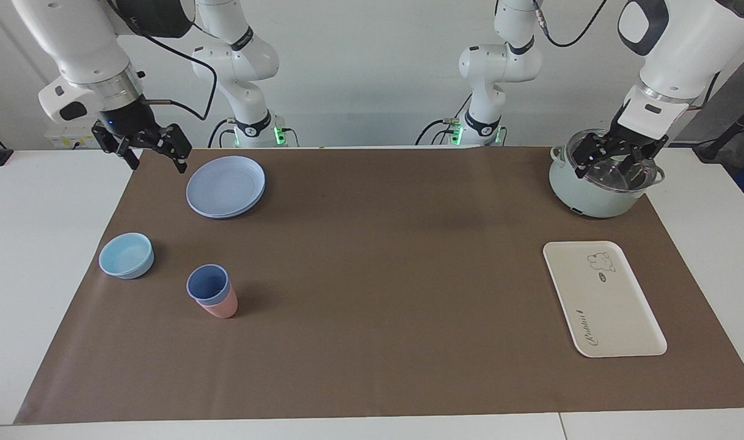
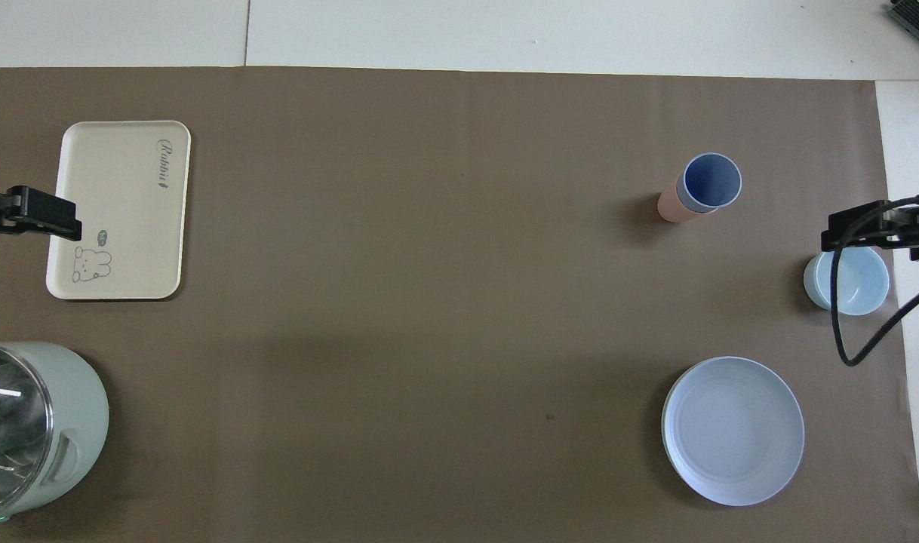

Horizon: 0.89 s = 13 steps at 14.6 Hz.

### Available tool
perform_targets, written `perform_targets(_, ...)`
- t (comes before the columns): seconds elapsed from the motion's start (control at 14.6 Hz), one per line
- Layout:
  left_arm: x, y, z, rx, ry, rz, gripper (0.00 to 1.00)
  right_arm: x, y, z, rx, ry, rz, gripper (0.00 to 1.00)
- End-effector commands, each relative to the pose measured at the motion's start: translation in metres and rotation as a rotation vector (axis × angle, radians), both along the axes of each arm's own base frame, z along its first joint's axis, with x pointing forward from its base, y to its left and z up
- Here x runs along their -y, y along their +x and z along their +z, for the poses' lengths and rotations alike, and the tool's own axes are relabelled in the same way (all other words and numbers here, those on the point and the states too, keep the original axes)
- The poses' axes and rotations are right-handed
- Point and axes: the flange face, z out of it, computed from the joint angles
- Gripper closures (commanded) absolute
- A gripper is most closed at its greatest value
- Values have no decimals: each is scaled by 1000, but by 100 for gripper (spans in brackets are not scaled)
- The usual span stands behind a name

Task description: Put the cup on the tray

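The cup [image 1: 207, 284] is a periwinkle-blue tumbler that stands upright, nested inside a salmon-pink tumbler [image 1: 224, 309], toward the right arm's end of the table. From above, the cup [image 2: 709, 182] shows its empty inside. The cream tray [image 1: 604, 299] lies flat and bare toward the left arm's end, and its bear drawing and lettering show on the tray [image 2: 120, 188] in the overhead view. My right gripper [image 1: 155, 160] hangs open and empty over the mat's edge by the light-blue bowl, well apart from the cup. My left gripper [image 1: 613, 171] is open over the tray.
A pale green pot [image 1: 592, 195] with a glass lid sits nearer to the robots than the tray. Stacked lavender plates [image 1: 225, 186] and a light-blue bowl [image 1: 126, 255] lie at the right arm's end. A brown mat [image 1: 378, 275] covers the table.
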Motion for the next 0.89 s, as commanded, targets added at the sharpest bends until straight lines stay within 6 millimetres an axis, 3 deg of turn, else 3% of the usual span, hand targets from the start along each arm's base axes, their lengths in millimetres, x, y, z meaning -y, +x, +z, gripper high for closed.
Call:
perform_targets(0.0, -2, -10, 1, 4, 12, 12, 0, 4, -5, -5, 22, 2, 22, 0)
perform_targets(0.14, -2, -10, 1, 4, 12, 12, 0, 6, 0, -8, 81, 11, 129, 0)
perform_targets(0.34, -2, -10, 1, 4, 12, 12, 0, 32, 6, -22, 153, 26, 307, 0)
perform_targets(0.48, -1, -10, 1, 4, 12, 11, 0, 55, 11, -36, 234, 39, 421, 0)
perform_targets(0.82, -2, -10, 1, 3, 12, 12, 0, 85, 27, -86, 347, 140, 647, 0)
